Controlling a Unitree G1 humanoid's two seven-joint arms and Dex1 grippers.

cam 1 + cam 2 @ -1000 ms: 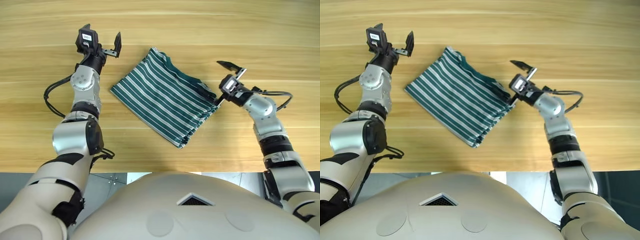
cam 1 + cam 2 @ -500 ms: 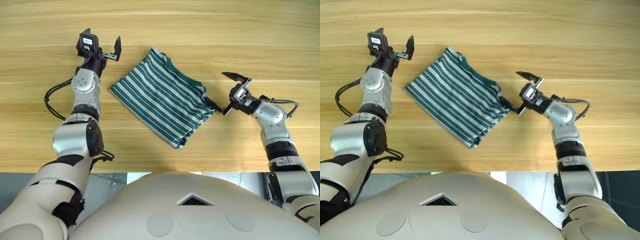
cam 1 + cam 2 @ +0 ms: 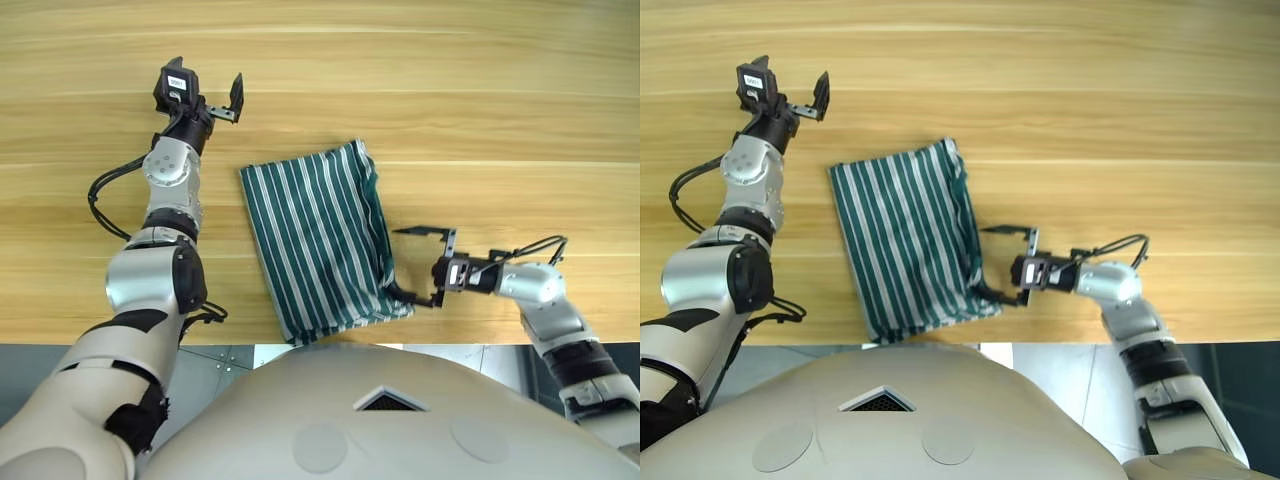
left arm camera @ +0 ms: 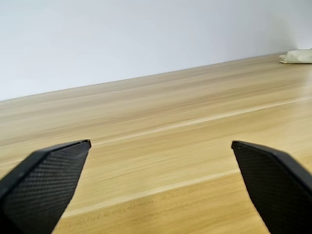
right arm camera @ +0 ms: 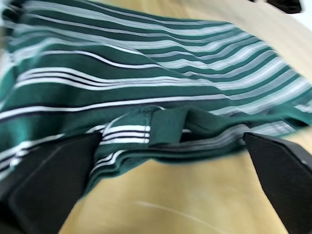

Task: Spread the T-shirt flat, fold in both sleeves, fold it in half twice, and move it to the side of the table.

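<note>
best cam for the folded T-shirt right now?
Left eye view: the whole folded T-shirt lies in frame on the table. Right eye view shows the same. Right wrist view gives a close-up of one folded edge between the right gripper's open jaws. Left wrist view faces away.

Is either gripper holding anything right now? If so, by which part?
Nothing is gripped. The left gripper is open over the table. The right gripper is open too, one finger touching the folded T-shirt's near right corner.

T-shirt [image 3: 318, 240] on table [image 3: 500, 90] | left end effector [image 3: 205, 86] behind-left | right end effector [image 3: 398, 262] beside-right
</note>
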